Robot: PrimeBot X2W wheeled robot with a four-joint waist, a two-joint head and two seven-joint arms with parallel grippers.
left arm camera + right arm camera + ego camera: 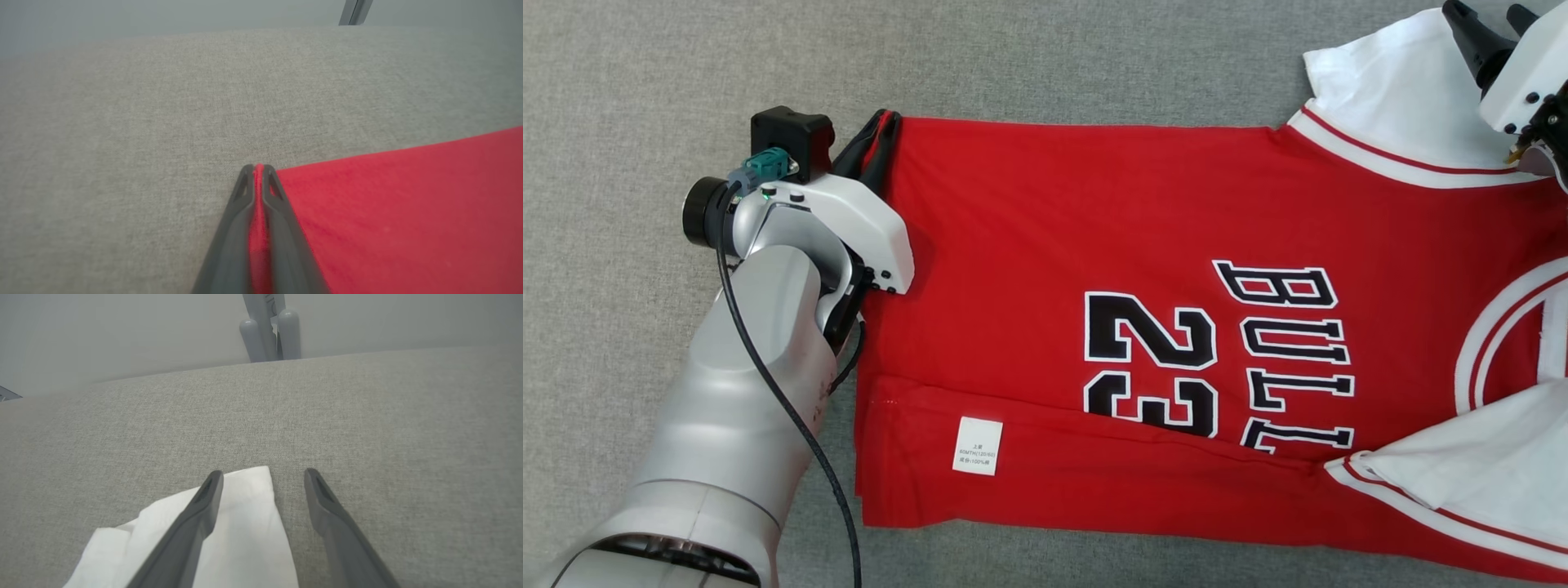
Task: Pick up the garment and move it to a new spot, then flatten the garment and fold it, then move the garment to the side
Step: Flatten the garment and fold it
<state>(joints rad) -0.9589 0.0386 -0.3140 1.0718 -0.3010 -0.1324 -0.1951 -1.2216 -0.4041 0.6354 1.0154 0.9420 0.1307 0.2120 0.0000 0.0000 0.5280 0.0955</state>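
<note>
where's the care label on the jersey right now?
Head view, lower left of centre: the white care label sits on the folded-over near strip of the red jersey, below-left of the black 23 and right of the left forearm.

Even, soft light, faint shadows; head view sharp, wrist views blurred at near edge

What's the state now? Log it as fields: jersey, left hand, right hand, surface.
jersey: red jersey, spread flat, near edge folded over, label showing
left hand: left hand shut on the jersey's hem corner
right hand: right hand open, at the white sleeve
surface: grey cloth surface
</note>
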